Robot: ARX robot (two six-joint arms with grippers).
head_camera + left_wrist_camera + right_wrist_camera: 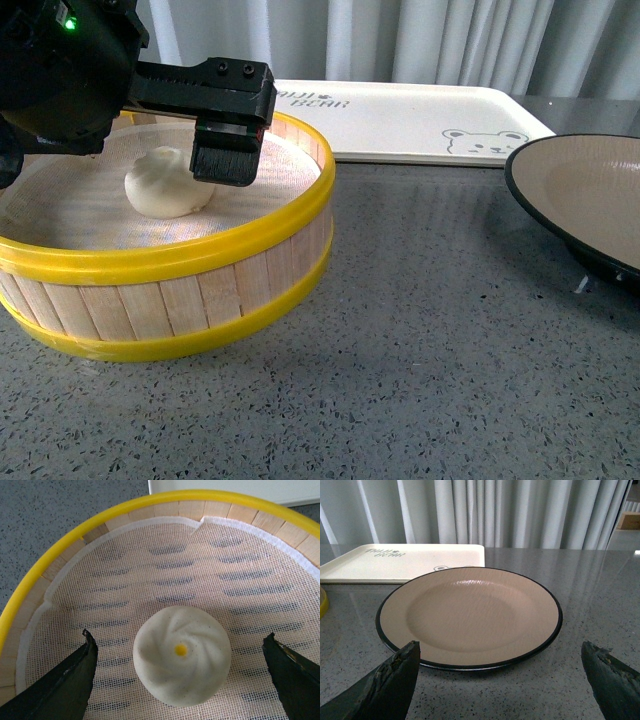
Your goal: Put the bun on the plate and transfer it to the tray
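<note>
Left wrist view: left gripper (180,635) spread astride bun (181,655) in steamer (65,542), ungrasped. Right gripper (500,647) agape before bare plate (470,612); nothing placed.

Looks like a lab or demo bay dressed up as a kitchen. Grey speckled stone-look counter (450,350), with a pale pleated curtain (520,510) as the full backdrop right behind it. Only kitchenware on top: yellow-rimmed wooden steamer basket (180,300), cream bear-print tray (400,120), tan black-rimmed plate (470,615). Brownish box (630,520) beside the curtain, too small to identify.
</note>
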